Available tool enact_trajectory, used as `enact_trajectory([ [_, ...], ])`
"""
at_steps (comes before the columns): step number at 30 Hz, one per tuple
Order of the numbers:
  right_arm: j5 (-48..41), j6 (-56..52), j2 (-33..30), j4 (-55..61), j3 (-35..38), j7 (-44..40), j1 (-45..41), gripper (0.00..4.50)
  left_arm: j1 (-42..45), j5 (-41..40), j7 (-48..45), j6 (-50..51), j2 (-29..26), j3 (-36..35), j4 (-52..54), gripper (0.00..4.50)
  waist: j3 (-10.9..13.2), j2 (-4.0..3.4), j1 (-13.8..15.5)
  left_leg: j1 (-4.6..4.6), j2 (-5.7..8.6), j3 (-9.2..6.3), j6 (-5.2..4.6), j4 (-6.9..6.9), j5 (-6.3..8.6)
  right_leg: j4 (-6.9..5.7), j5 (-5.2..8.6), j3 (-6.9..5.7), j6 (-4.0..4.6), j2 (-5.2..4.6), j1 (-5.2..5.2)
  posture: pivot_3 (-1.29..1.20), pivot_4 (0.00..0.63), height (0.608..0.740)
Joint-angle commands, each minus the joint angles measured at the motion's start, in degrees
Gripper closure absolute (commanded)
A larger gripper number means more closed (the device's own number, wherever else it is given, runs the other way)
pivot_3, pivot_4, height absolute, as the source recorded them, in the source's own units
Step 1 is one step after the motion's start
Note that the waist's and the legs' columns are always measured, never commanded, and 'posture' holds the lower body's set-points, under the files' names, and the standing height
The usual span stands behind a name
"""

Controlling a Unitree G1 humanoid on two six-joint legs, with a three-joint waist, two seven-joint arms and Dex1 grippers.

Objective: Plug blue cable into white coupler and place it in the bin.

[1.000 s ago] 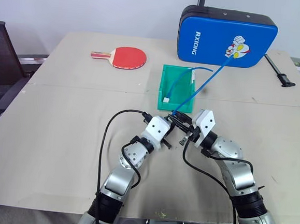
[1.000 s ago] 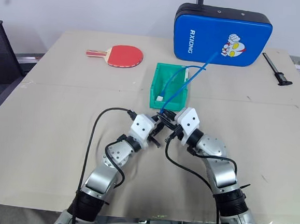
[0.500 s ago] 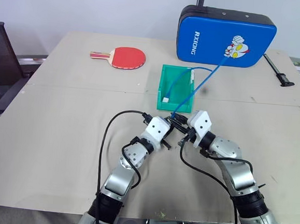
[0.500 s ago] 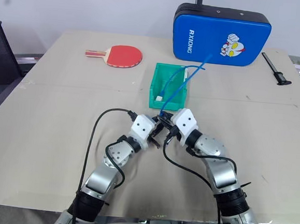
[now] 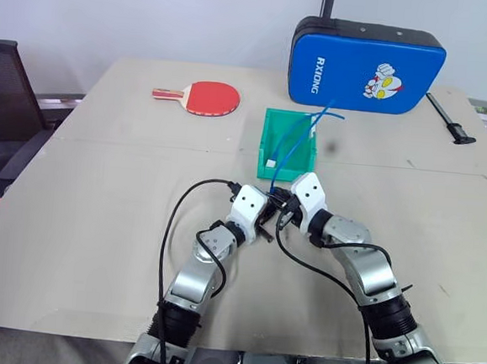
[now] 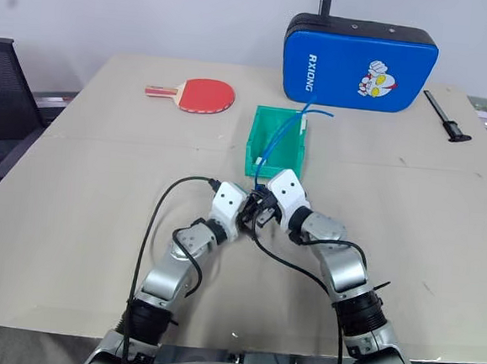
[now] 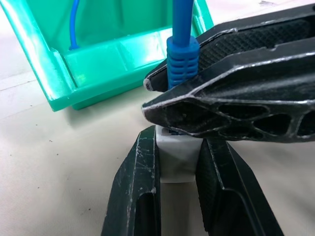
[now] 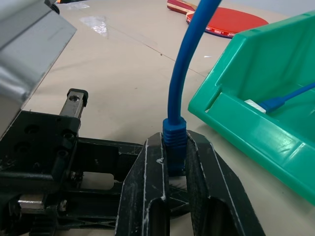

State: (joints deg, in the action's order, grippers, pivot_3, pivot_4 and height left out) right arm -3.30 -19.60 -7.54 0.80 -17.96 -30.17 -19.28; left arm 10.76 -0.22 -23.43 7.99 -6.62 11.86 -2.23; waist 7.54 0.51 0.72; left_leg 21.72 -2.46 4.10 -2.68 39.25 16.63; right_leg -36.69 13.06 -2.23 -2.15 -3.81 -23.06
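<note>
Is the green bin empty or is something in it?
Not empty: the bin already holds a second blue cable with a white end.

Both arms reach fwd, forearms angled inward, wrists nearly meeting at centre. L tool [image 7: 178, 162] fingers clamped either side of a small block. R tool [image 8: 176, 162] fingers pinched tight, crossing just over L tool's tips, pointing slightly down.

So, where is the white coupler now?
The white coupler sits clamped in the left claw, just before the bin, under the blue cable gripped by the right claw.
</note>
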Motion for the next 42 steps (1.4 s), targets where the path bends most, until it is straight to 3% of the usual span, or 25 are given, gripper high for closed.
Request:
enact_trajectory([
  [1,0.48,-6.23,-0.58,-7.51,-3.8,-2.91,2.34,4.5,1.32,-1.49,-2.8,-1.22,2.14,3.54,1.53,4.14,-0.33,-0.08,-0.04,-0.01,-0.01,0.0,0.0,0.0,0.0,0.0,0.0,0.01,0.0,0.0,0.0,0.0,0.15,0.728],
  [6,0.82,0.82,1.34,-7.28,-2.11,-0.32,2.25,4.5,0.66,-1.41,-3.19,-1.8,1.82,3.55,2.63,4.14,-0.48,-0.12,-0.03,-0.02,-0.06,-0.02,0.0,-0.04,0.0,-0.02,-0.01,0.02,0.02,0.0,0.05,0.0,0.15,0.728],
  [12,0.33,11.22,2.13,-6.79,1.78,1.95,2.7,4.5,-1.74,-2.35,-4.96,-0.32,0.1,2.76,5.73,1.45,-0.43,-0.02,-0.33,0.07,-0.15,0.03,0.0,-0.04,0.0,-0.01,0.0,0.08,0.02,0.0,-0.04,0.0,0.15,0.728],
  [20,-2.72,11.67,0.0,1.69,4.21,0.02,1.6,4.5,-8.92,-7.04,-8.83,9.72,-8.86,-1.59,22.47,1.45,-0.18,0.01,-0.9,0.54,-0.25,0.06,0.01,-0.15,0.0,-0.02,-0.01,0.11,0.02,-0.03,-0.54,0.0,0.15,0.728],
  [28,-15.15,-2.33,-2.59,6.35,13.67,-2.94,-11.77,4.5,-6.58,-18.77,-6.25,32.82,-16.48,-13.66,41.47,1.45,0.28,0.07,-1.46,0.9,-0.25,-0.01,0.04,-0.12,-0.01,-0.02,-0.03,-0.02,-0.02,-0.1,-0.86,0.0,0.15,0.728],
  [34,-19.33,-8.58,-2.66,-4.55,16.09,-5.18,-23.18,4.5,1.5,-24.63,-2.13,47.18,-18.78,-19.13,45.11,1.45,0.42,0.11,-1.5,0.93,-0.19,-0.03,0.06,-0.13,-0.02,-0.01,-0.15,-0.03,-0.23,-0.01,-0.85,0.0,0.15,0.728],
  [40,-13.8,-2.31,-1.54,-28.02,15.34,-5.75,-35.06,4.5,7.9,-29.29,0.87,56.57,-19.81,-21.89,47.56,1.45,0.59,0.19,-1.6,0.96,0.0,-0.01,0.3,-0.15,-0.17,0.05,-0.16,0.01,-0.24,0.01,-0.85,0.0,0.15,0.728],
  [41,-13.51,-1.19,-1.51,-29.67,15.45,-6.26,-35.84,3.57,7.87,-29.75,1.39,57.18,-19.61,-22.23,47.79,1.38,0.61,0.19,-1.57,0.96,0.0,0.0,0.32,-0.16,-0.18,0.06,-0.16,0.02,-0.24,0.01,-0.85,0.0,0.15,0.728],
  [42,-13.33,-0.13,-1.47,-30.83,15.73,-6.54,-36.43,3.29,7.51,-30.03,1.61,57.56,-19.84,-22.36,48.09,1.38,0.62,0.21,-1.54,0.97,0.0,-0.01,0.33,-0.19,-0.18,0.08,-0.15,0.02,-0.24,0.01,-0.85,0.0,0.15,0.728],
])
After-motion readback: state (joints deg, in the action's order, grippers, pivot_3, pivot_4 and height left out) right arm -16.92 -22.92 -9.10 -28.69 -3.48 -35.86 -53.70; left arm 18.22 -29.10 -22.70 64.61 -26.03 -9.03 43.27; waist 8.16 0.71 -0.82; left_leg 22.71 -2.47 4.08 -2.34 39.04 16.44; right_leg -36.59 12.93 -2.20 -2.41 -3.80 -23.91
